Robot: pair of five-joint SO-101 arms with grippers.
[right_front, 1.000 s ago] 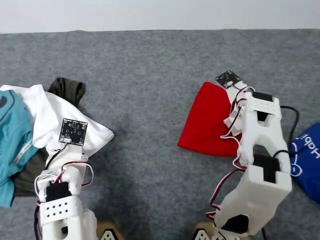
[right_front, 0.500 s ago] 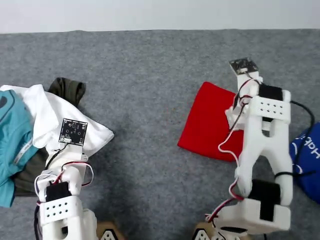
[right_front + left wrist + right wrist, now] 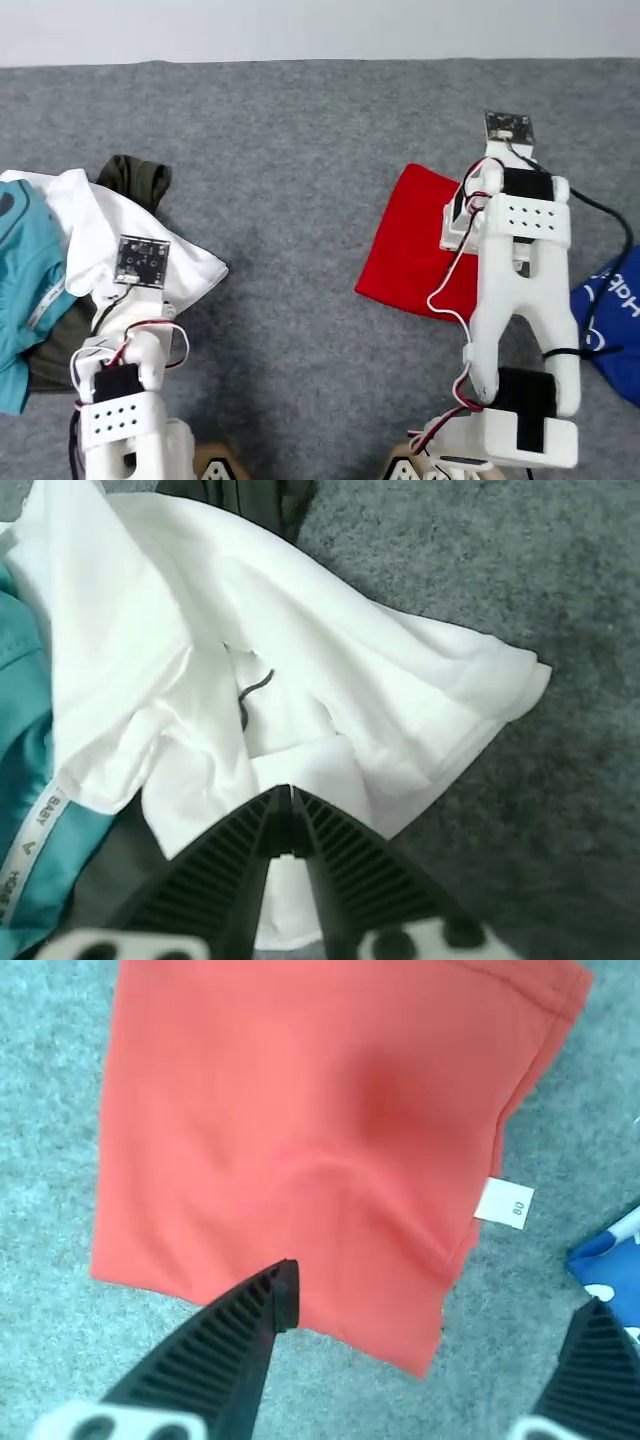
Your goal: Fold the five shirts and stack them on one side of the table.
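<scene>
From above, the bench (image 3: 300, 200) is covered edge to edge in rough grey carpet-like fabric, with a plain pale wall (image 3: 320, 30) along its far side. At the left edge lies a loose heap: a teal shirt (image 3: 25, 270), a crumpled white shirt (image 3: 90, 230) over it, and a dark olive shirt (image 3: 140, 178) poking out at the far end. The left arm (image 3: 120, 400) stands at the near edge with its wrist over the white shirt. Right of centre, a red shirt (image 3: 410, 250) lies folded flat. The right arm (image 3: 515, 280) stretches over its right part. A blue shirt (image 3: 610, 320) sits at the right edge.

In the left wrist view, the left tool (image 3: 291, 810) is pressed together, its tips over the rumpled white cloth.

In the right wrist view, the right tool (image 3: 435, 1310) is spread wide above the red shirt's edge. A small white tag (image 3: 503, 1203) shows on the shirt's side, near the blue cloth.
</scene>
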